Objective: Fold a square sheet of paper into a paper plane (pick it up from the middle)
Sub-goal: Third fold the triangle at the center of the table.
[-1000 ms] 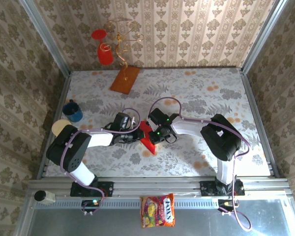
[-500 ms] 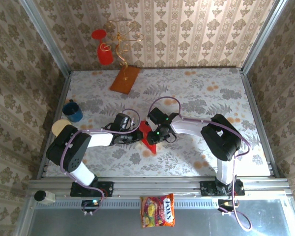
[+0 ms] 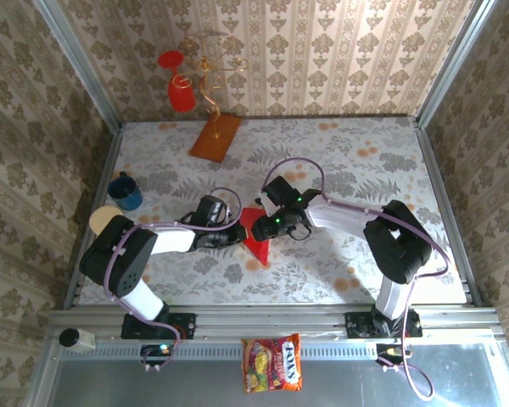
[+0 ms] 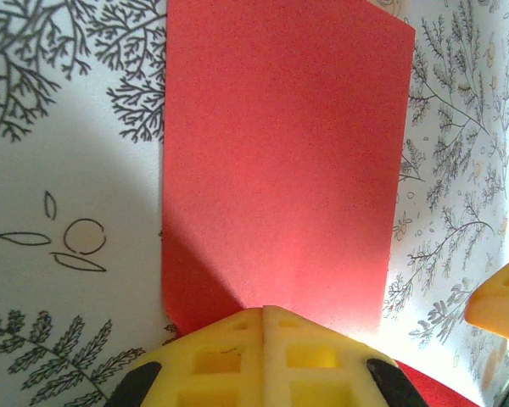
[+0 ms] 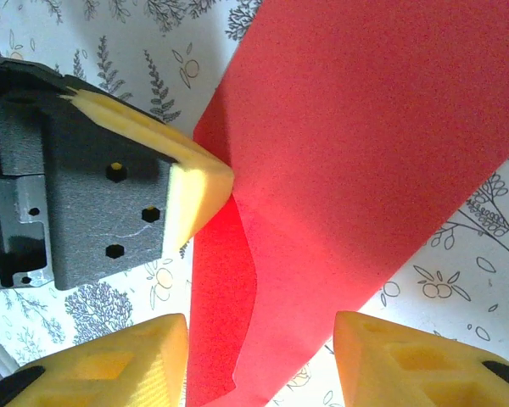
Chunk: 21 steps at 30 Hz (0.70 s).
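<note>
Note the left claw (image 4: 265, 320) shut tip to tip, pads (image 4: 229, 356) pressed onto the near edge of the square sheet of paper (image 4: 280, 161); impossible to tell whether pinching a layer or merely pinning it to the table (image 4: 68, 127). Find the sheet stretching forward from those tips as a flat red panel, with more red tucked behind them to the right. See the right claw (image 5: 263, 365) open and gripping nothing, its fingers (image 5: 399, 360) straddling a folded edge of the same sheet (image 5: 365, 144), with the left claw's (image 5: 205, 182) yellow tip just ahead and to the left, touching the crease. From above, find the left claw (image 3: 235, 237) and the right claw (image 3: 265, 227) nearly nose to nose, the red sheet (image 3: 257, 248) between and beneath them. Judging by that: mid-fold, far from a finished dart. Beware closing the right claw off the crease line, catching two layers unevenly and setting a crooked fold. Beware, too, dragging sideways against a single pinning point, swivelling the paper about the left tips or tearing it there. Watch for a knock between tips, given so little room. Expect thin paper to spring open again without firm pressing along the fold.
</note>
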Available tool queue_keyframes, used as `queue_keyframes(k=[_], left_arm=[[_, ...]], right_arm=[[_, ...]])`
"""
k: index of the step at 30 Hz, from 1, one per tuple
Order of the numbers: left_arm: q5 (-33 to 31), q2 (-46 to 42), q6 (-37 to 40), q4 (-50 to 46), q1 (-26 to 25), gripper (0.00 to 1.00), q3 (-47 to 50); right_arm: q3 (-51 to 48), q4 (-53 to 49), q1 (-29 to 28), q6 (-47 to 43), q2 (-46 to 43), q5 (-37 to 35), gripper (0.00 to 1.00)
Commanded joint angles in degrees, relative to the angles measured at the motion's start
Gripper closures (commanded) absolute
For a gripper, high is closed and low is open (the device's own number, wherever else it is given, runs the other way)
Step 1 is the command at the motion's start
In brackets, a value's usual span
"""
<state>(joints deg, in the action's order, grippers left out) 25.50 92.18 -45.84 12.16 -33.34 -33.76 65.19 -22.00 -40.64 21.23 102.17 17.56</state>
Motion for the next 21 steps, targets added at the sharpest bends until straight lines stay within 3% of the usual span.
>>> queue_keyframes(k=[1, 8, 11, 18, 21], left_arm=[[-0.89, -1.52, -0.89, -1.22, -0.06, 1.00, -0.15], [-0.80, -1.60, -0.82, -1.51, -0.06, 1.00, -0.34], [-0.80, -1.58, -0.82, -1.53, -0.06, 1.00, -0.34], [-0.22, -1.94, -0.56, -1.41, -0.07, 1.00, -0.85], [0.51, -2.61, -0.14, -1.26, -0.06, 1.00, -1.46]], right_arm=[[-1.31, 1.13, 0.13, 1.54, 0.67, 3.12, 0.51], [-1.88, 2.88, 0.10, 2.28, 1.93, 4.82, 0.56], [-1.51, 2.92, 0.12, 2.24, 2.35, 5.10, 0.65], [-0.42, 2.06, 0.22, 1.48, 3.02, 4.70, 1.00], [0.24, 1.45, 0.39, 0.72, 3.67, 3.86, 1.00]])
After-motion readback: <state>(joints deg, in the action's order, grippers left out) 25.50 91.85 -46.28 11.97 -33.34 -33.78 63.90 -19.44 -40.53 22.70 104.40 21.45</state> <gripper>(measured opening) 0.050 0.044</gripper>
